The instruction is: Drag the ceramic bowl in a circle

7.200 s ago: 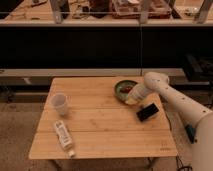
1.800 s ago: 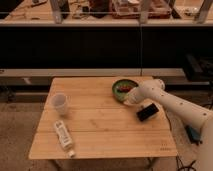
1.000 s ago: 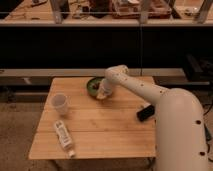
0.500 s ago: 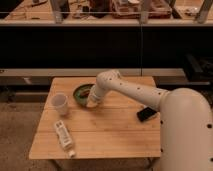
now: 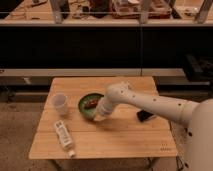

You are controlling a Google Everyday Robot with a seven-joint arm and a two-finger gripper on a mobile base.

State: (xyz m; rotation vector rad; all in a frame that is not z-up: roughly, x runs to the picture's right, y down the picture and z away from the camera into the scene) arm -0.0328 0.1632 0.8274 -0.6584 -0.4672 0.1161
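Observation:
The ceramic bowl (image 5: 88,103), dark green and shallow with reddish-brown bits inside, sits on the wooden table (image 5: 125,140) left of centre, just right of the white cup. My gripper (image 5: 99,116) is at the end of the white arm (image 5: 150,102), which reaches in from the right. It comes down on the bowl's near right rim and is shut on that rim. The arm's wrist covers the rim's right side.
A small translucent white cup (image 5: 60,103) stands close to the bowl's left. A white bottle (image 5: 64,137) lies near the table's front left. A black flat object (image 5: 145,116) lies on the right. A dark shelf unit runs behind the table.
The bowl has been dragged from the table's right rear leftward toward the cup. It now curves toward the front, with the gripper staying on its rim.

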